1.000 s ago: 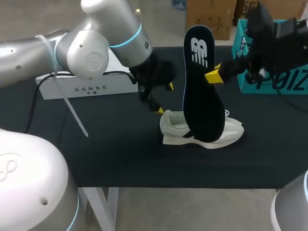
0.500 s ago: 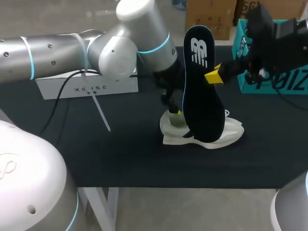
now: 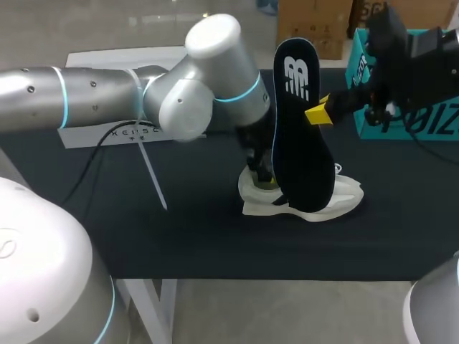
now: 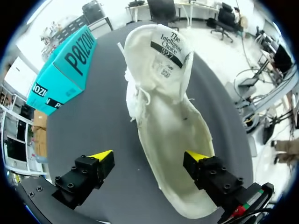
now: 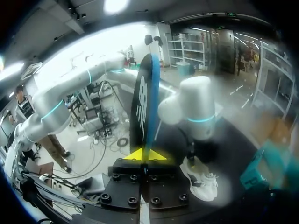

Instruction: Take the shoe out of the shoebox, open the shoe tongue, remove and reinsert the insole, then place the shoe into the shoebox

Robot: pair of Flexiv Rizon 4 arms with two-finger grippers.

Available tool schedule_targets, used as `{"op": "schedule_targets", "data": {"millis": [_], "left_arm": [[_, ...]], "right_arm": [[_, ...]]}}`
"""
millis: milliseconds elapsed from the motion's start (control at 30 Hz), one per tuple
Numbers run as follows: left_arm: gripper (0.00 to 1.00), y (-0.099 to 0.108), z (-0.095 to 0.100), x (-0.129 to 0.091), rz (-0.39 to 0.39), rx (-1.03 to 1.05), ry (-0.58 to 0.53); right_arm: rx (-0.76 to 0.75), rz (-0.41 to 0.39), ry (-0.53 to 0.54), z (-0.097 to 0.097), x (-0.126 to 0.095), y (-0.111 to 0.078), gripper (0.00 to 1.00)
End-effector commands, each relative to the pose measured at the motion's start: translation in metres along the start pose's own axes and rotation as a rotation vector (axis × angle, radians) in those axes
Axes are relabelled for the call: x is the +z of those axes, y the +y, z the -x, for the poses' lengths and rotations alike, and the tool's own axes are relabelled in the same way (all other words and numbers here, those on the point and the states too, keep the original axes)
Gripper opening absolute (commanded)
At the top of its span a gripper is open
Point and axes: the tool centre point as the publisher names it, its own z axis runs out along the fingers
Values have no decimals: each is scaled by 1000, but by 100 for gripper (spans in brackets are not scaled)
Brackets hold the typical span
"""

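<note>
A white shoe (image 3: 305, 198) lies on its sole on the black table (image 3: 179, 222). My right gripper (image 3: 319, 112) is shut on the edge of the black insole (image 3: 301, 136) and holds it upright above the shoe; the right wrist view shows its tips (image 5: 145, 155) pinching the insole (image 5: 142, 98). My left gripper (image 3: 262, 176) hangs open over the shoe's heel, partly hidden behind the insole. In the left wrist view the left gripper (image 4: 149, 156) straddles one side of the shoe (image 4: 163, 116): one fingertip (image 4: 196, 157) is over the empty heel opening, the other beside the shoe. The tongue is folded forward.
The teal shoebox (image 3: 401, 115) stands at the table's back right, behind my right arm; it also shows ahead of the left gripper as the teal shoebox (image 4: 60, 65). A white box (image 3: 115, 132) sits at the back left, behind my left arm.
My left arm has swung to the right and lowered its open gripper onto the shoe's heel. The right gripper with the insole has stayed put.
</note>
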Motion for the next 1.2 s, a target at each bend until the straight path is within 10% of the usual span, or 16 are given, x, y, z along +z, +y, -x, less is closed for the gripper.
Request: {"op": "schedule_targets", "data": {"millis": [33,67,100,900,1200], "left_arm": [[61,-2,1,10,20,4,10],[18,-2,1,12,21,5,14],[0,-2,1,14,27,9,25],[0,-2,-2,21,-13,33,74],[0,-22,11,-17,-55,149,104]], "right_arm": [[1,-5,2,2,2,3,0],[1,-5,2,2,2,3,0],[1,-5,2,2,2,3,0],[1,-5,2,2,2,3,0],[1,-5,2,2,2,3,0]]}}
